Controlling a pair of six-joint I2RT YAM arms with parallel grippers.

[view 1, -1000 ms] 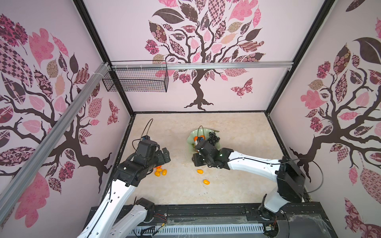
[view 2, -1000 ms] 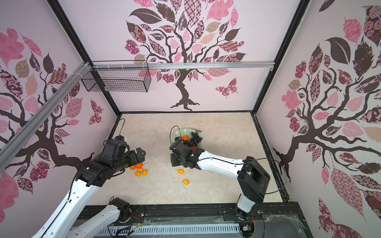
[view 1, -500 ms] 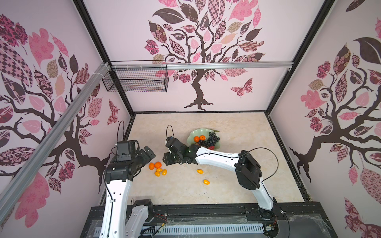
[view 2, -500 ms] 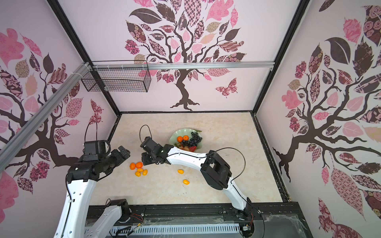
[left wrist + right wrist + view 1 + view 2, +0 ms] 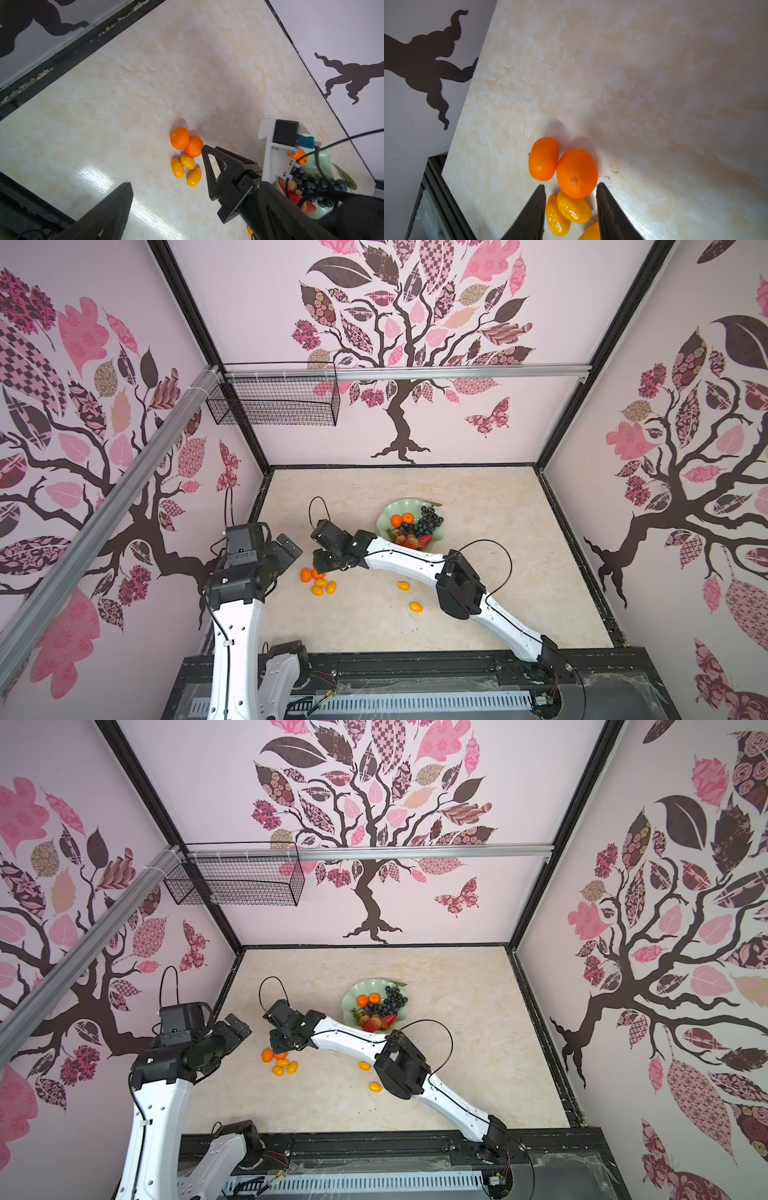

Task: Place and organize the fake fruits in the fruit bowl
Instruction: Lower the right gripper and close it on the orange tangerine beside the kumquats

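Our right gripper (image 5: 571, 185) has swung from the fruit bowl (image 5: 388, 508) to an orange (image 5: 576, 170) near the bench's (image 5: 478, 531) left edge. It is spread astride it, gripping nothing: next pickup, we judge. Our left gripper (image 5: 284, 545) waits, spread wide.

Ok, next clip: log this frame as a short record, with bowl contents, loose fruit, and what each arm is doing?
fruit bowl: holds two oranges, grape bunch, strawberries
loose cluster: two touching loose oranges, three yellow ovals beside them
stray ovals: two, apart, nearer the right arm
right gripper: over the cluster, jaws open, ovals between them, an orange at the tips, nothing gripped
left gripper: raised beside the cluster, jaws open, empty
task: unfinished, seven fruits outside the bowl
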